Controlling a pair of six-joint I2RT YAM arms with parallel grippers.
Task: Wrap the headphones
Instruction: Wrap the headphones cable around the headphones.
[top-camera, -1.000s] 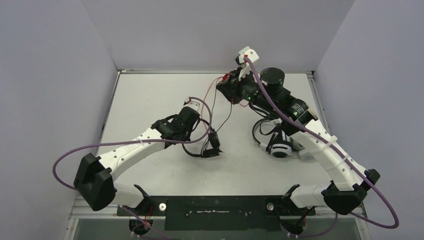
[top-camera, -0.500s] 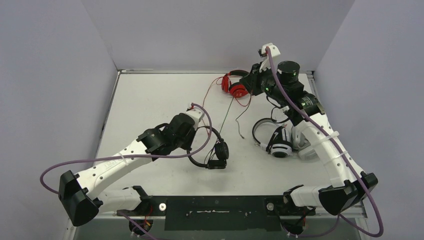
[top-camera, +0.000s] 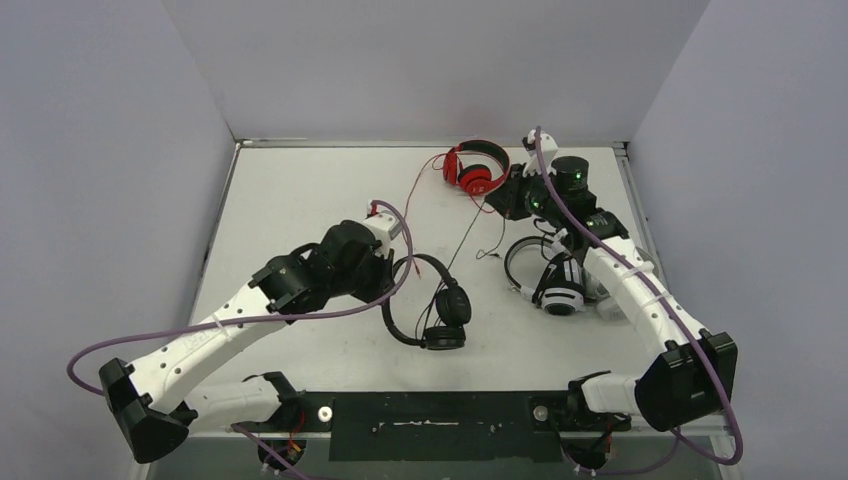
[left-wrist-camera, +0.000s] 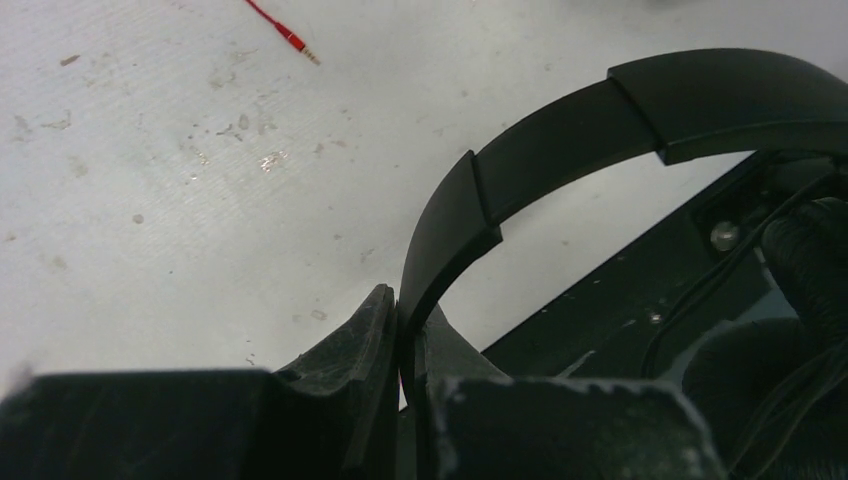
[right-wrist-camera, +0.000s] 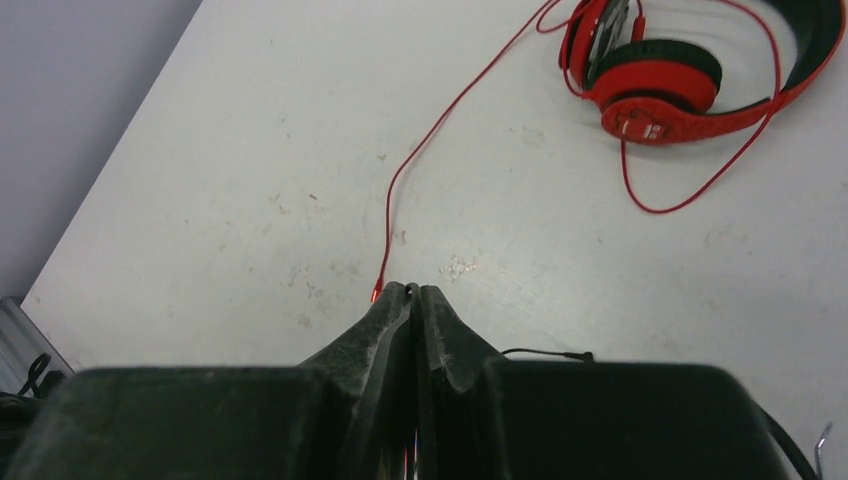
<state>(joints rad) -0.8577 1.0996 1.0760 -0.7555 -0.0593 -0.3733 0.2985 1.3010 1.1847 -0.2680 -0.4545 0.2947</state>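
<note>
Firmly, left gripper (left-wrist-camera: 405, 302) clamps black headphones (left-wrist-camera: 560, 140) (right gripper (right-wrist-camera: 413, 292) pinches black cable (right-wrist-camera: 384, 240))

Plain pale grey walls (top-camera: 430, 60) enclose the scuffed white table (top-camera: 300, 200) at its far, left and right edges.

White table (top-camera: 300, 200), scuffed and speckled: red headphones (top-camera: 476, 172) lie at its far edge, a black pair (top-camera: 440, 305) near the front, a white-and-black pair (top-camera: 560, 285) to the right.
</note>
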